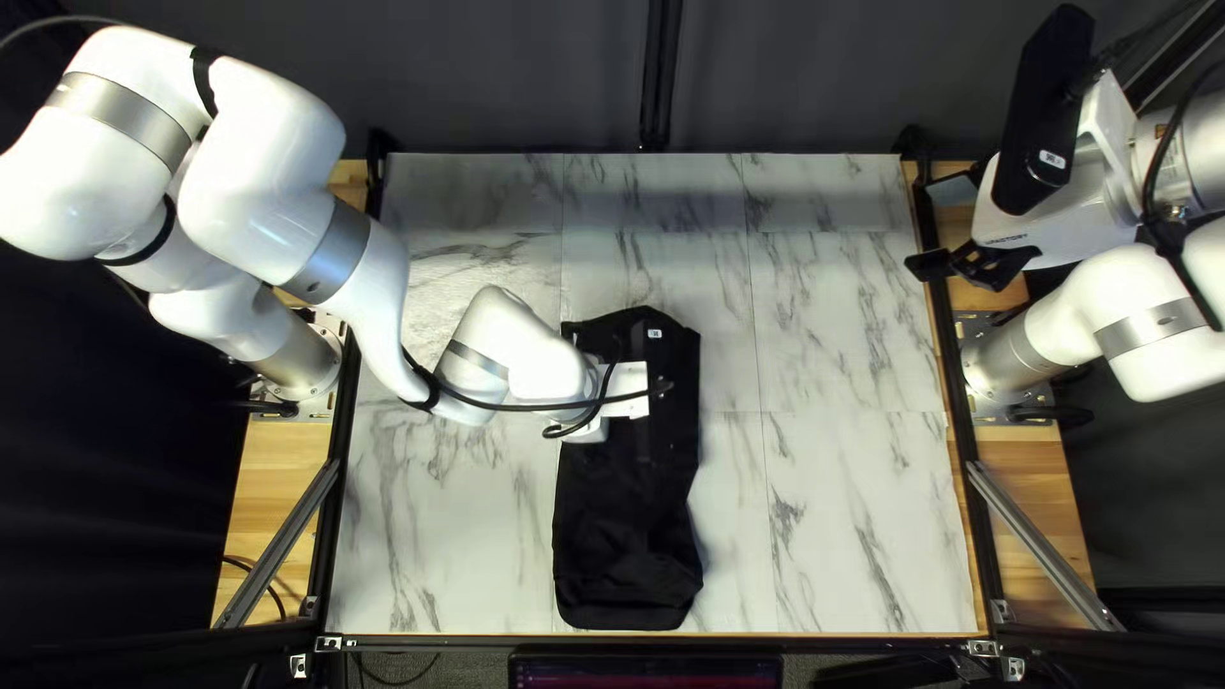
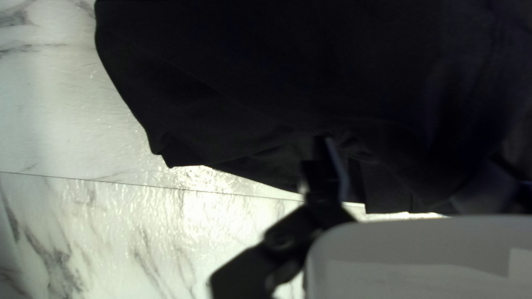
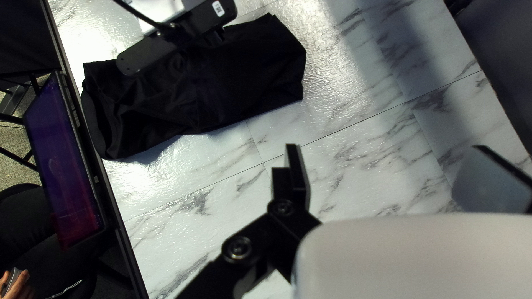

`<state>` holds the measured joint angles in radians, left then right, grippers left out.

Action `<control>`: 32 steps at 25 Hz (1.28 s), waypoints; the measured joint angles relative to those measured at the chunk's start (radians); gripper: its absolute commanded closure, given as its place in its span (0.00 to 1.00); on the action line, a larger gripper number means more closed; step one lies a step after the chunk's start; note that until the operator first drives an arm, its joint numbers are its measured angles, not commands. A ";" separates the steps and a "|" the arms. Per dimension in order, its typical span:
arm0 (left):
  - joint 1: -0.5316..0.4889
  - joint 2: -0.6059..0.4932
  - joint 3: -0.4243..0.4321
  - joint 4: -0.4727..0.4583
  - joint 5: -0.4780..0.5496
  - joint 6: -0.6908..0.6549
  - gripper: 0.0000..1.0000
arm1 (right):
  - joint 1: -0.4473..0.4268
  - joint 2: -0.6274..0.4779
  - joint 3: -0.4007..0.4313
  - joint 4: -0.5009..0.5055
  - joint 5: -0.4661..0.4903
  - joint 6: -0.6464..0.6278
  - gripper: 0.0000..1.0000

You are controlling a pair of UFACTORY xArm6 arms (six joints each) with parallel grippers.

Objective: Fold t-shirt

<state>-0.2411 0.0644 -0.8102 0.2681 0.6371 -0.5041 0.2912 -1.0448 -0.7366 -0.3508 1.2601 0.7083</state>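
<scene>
Well, at the left of the top left view the left arm [image 1: 262, 204] reaches in over the marble-patterned table [image 1: 842, 523], a black cable [image 1: 511, 407] running along its wrist; the left gripper [image 1: 625, 387] points down at the black t-shirt [image 1: 625, 511], whose cloth lies beneath it. In its own wrist view the left gripper's [image 2: 409, 150] jaws stand open, well apart, with dark cloth ahead of and between them; I cannot tell whether either finger touches it.

The t-shirt forms a long, narrow strip; a short part reaches past those jaws toward the table's far edge, a longer, wrinkled part toward the near edge; its outline is uneven, with small folded corners beside the nearer finger in the left wrist view. Off the table's near edge, past the t-shirt from the right jaws, is a monitor [image 3: 61, 160]; beyond it shows a person's hand [image 3: 19, 284] holding a small object.

Farther right, the right gripper [image 1: 957, 268] hangs by the table's right edge, well apart from the t-shirt; its jaws are spread wide, with only tabletop in view between them; behind them the right arm [image 1: 1136, 313] rises from its base.
</scene>
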 measured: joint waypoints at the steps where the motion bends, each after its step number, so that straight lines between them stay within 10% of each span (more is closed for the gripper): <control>1: -0.002 -0.003 -0.017 -0.003 0.022 0.009 1.00 | 0.000 0.000 0.000 0.000 0.000 0.000 0.00; 17: 0.020 0.134 -0.417 -0.113 0.407 0.285 1.00 | 0.000 0.000 0.000 0.000 0.000 0.000 0.00; 32: -0.004 0.114 -0.416 -0.143 0.469 0.381 0.95 | 0.000 0.000 0.000 0.000 0.000 0.000 0.00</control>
<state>-0.2453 0.1787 -1.2257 0.1248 1.1058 -0.1227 0.2912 -1.0448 -0.7366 -0.3508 1.2601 0.7083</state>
